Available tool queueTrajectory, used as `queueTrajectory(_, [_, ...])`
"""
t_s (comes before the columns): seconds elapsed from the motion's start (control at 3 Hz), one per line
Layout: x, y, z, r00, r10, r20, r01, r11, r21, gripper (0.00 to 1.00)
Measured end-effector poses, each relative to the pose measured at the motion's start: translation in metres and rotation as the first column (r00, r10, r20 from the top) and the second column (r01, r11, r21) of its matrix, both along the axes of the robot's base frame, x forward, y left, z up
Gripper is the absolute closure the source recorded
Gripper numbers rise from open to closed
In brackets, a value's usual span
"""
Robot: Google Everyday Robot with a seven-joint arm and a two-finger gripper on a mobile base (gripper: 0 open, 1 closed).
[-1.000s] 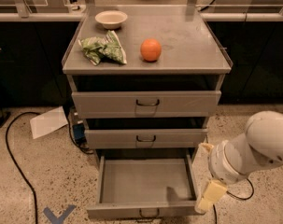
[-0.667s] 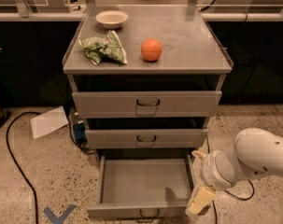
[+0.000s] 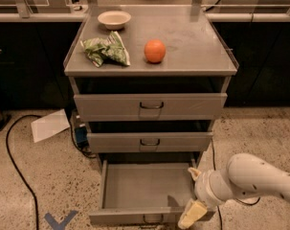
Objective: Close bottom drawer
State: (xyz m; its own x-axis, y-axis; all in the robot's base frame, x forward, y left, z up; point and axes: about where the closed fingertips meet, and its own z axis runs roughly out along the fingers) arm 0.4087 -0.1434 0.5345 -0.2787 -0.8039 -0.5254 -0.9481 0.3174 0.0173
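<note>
The bottom drawer [image 3: 144,186] of the grey metal cabinet [image 3: 149,104] is pulled far out, and its shallow tray is empty. Its low front panel with a small dark wire handle [image 3: 152,219] runs along the bottom edge of the camera view. My gripper [image 3: 188,198] is at the drawer's front right corner, open and holding nothing. One cream finger [image 3: 192,213] lies over the right end of the front panel and the other [image 3: 194,173] is above the tray's right side. The middle drawer [image 3: 149,142] and top drawer [image 3: 150,106] are pulled out slightly.
On the cabinet top lie a white bowl [image 3: 114,19], a green chip bag [image 3: 106,51] and an orange [image 3: 155,51]. A sheet of paper [image 3: 50,125] and a black cable [image 3: 17,171] lie on the floor at left. Blue tape [image 3: 61,220] marks the floor.
My arm has moved left and well down, bringing the gripper from right of the drawer onto its front right corner. The drawer has not visibly moved.
</note>
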Motion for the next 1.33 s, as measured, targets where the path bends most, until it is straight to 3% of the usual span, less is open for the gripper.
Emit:
queueTrajectory(0.67, [-0.019,-0.009,-0.049,0.9948,-0.05,-0.089,0.053,0.998,0.033,0.0])
queueTrajectory(1.0, [-0.019,-0.009,-0.049,0.9948,-0.05,-0.089,0.053,0.998,0.033,0.0])
queueTrajectory(1.33, [-0.014,-0.013,-0.078,0.9943,-0.062,-0.086,0.066,0.997,0.049,0.0])
